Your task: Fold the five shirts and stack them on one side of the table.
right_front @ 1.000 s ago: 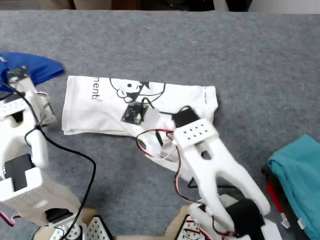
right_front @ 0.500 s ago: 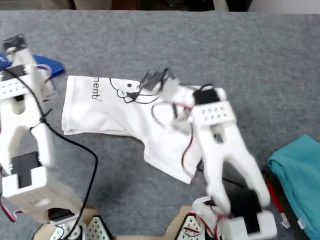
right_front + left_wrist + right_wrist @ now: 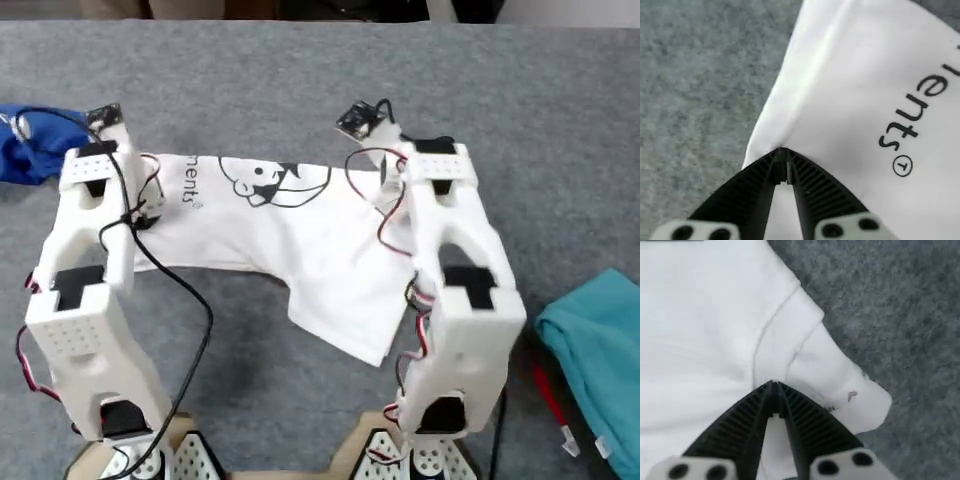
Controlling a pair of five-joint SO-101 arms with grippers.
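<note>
L pincer, R pincer moved to white shirt ends; long axis L-R.

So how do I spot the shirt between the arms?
Start with the grey table and look at its middle. The white shirt lies there, the only one with a black drawing and letters; the blue shirt and the teal shirt sit at the side edges.

Grey felt-topped table
</note>
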